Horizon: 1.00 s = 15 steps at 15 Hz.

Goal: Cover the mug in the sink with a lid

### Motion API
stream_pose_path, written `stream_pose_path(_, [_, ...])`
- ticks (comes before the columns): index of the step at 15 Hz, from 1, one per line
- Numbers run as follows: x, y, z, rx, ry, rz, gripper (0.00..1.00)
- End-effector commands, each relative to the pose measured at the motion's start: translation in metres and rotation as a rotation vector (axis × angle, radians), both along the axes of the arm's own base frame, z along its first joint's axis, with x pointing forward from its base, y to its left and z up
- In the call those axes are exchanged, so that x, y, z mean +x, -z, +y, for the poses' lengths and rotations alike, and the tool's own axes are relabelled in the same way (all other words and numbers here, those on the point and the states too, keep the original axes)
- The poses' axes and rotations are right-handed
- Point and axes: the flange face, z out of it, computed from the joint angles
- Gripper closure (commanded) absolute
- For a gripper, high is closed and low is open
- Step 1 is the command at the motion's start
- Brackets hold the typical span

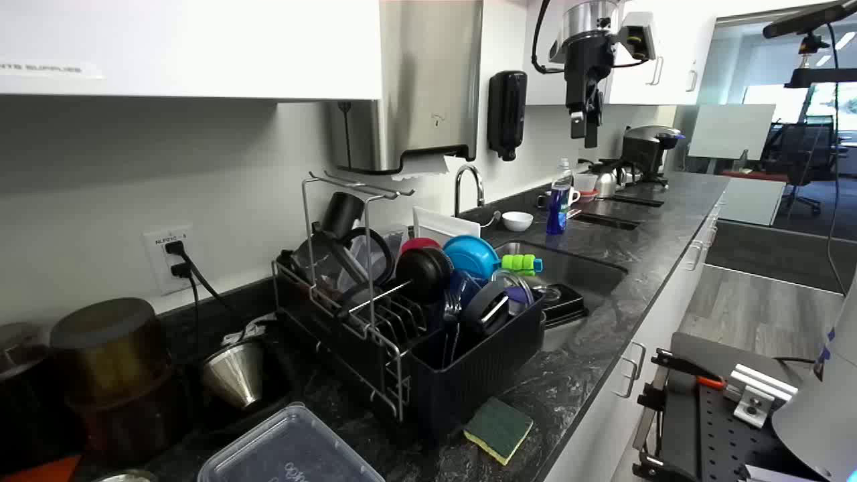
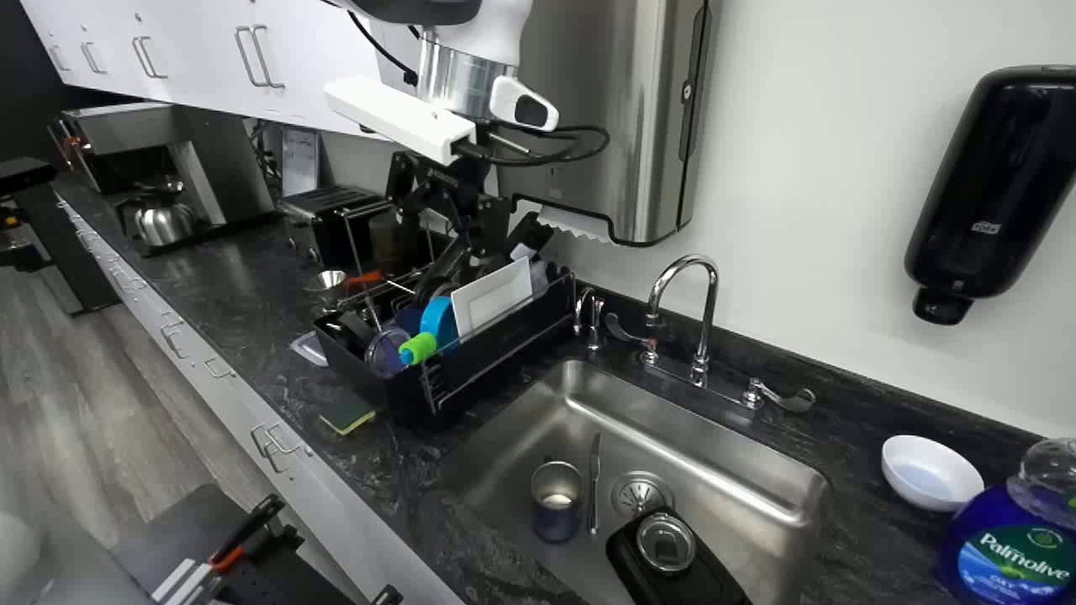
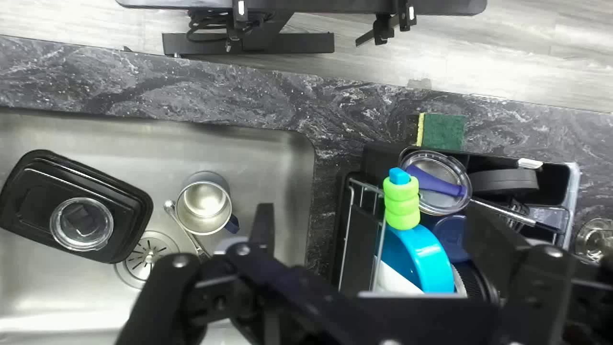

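Note:
The mug (image 2: 556, 514) stands upright and uncovered in the metal sink (image 3: 268, 158). Its dark blue handle (image 3: 232, 224) points toward the dish rack in the wrist view. One clear round lid (image 3: 81, 224) rests on a black container (image 2: 693, 580) in the same basin. Another clear lid (image 3: 438, 203) leans in the dish rack's front holder, with a purple handle lying across it. High over the rack, my gripper (image 3: 368, 211) is open, its fingers wide apart and nothing held. In an exterior view the gripper (image 1: 584, 130) points downward, well above the counter.
The crowded dish rack (image 1: 402, 351) holds a blue pan with a lime-green grip (image 3: 401, 201), a white plate and cutlery. A tall tap (image 2: 710, 311) rises behind the sink. A sponge (image 3: 444, 130), white bowl (image 2: 929, 475) and soap bottle (image 1: 559, 204) sit on the counter.

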Motion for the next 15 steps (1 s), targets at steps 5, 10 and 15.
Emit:
stream_pose_path(5, [0.000, 0.000, 0.000, 0.000, 0.000, 0.001, 0.00])
stream_pose_path(10, [0.000, 0.000, 0.000, 0.000, 0.000, 0.001, 0.00])
stream_pose_path(15, [0.027, 0.049, -0.012, -0.047, -0.027, 0.012, 0.00])
